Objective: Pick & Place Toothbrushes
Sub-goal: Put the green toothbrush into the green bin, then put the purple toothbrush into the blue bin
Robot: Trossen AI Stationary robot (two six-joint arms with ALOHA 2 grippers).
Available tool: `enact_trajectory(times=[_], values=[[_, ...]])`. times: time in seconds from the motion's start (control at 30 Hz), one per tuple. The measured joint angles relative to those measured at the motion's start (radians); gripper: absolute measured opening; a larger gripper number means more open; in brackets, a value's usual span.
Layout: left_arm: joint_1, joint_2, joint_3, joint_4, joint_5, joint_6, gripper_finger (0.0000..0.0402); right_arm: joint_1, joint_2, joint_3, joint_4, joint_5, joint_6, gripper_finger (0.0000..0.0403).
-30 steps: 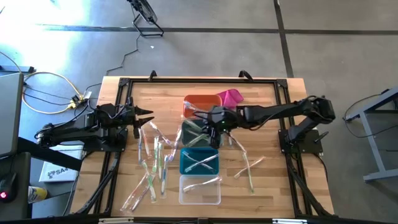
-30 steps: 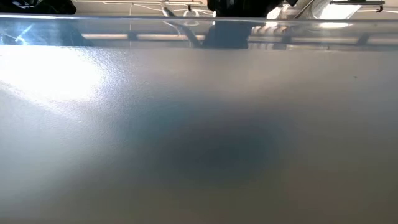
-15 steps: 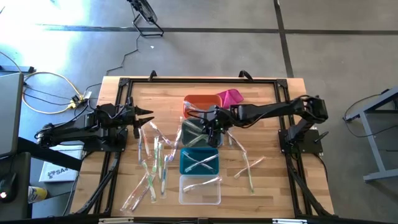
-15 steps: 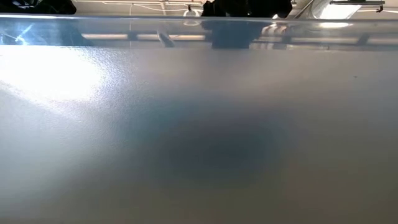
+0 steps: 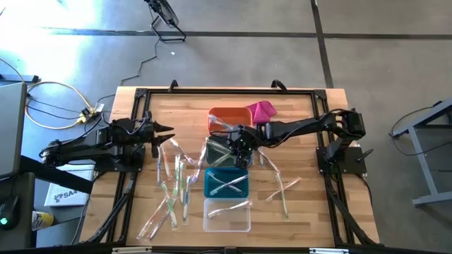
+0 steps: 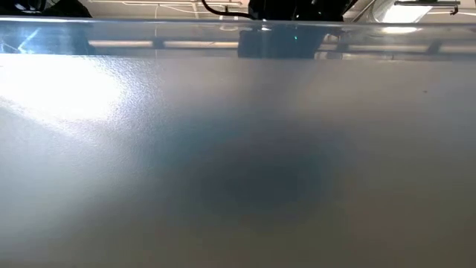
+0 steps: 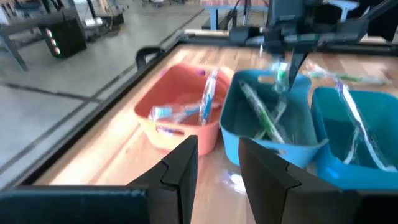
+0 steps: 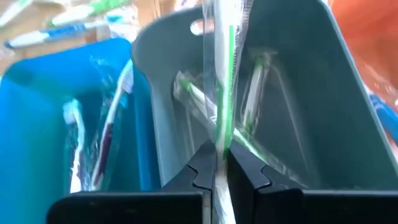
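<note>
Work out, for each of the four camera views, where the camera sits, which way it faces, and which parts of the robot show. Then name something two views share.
High view: overhead, straight down on the table; both arms show.
Low view: table height, mostly blurred grey; dark arm parts along the top.
Left wrist view: past the left gripper, toward the orange bin; the right arm is beyond.
Right wrist view: right gripper pinching a green toothbrush over the grey bin.
Shared: both wrist views show the grey bin.

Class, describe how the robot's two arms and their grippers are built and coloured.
Both arms are dark, slim and jointed, on black bases at the table's sides. The left gripper and right gripper each have two flat, angular black fingers. No markings show.
</note>
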Motion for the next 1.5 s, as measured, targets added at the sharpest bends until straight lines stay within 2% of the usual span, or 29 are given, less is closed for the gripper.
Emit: enact_trajectory(times=[0.37, 0.6, 0.93, 1.03, 1.33, 1.5], values=[[0.000, 0.000, 0.000, -0.003, 0.000, -0.002, 0.0113, 0.000, 0.013, 0.000, -0.061, -0.001, 0.030, 0.0013], [0.000, 0.000, 0.000, -0.004, 0.000, -0.002, 0.0113, 0.000, 0.064, -0.001, -0.034, -0.016, 0.030, 0.0013], [0.000, 0.000, 0.000, -0.004, 0.000, -0.002, 0.0113, -0.005, 0.072, 0.001, -0.043, -0.036, 0.033, 0.0014], [0.000, 0.000, 0.000, -0.004, 0.000, 0.004, 0.0113, -0.005, 0.072, 0.001, -0.043, -0.052, 0.035, 0.0026], [0.000, 0.000, 0.000, 0.040, -0.001, 0.041, 0.0113, -0.004, 0.072, 0.001, -0.040, -0.016, 0.034, 0.0099], [0.000, 0.000, 0.000, 0.039, -0.001, 0.041, 0.0113, -0.007, 0.069, 0.001, -0.040, -0.029, 0.036, 0.0113]])
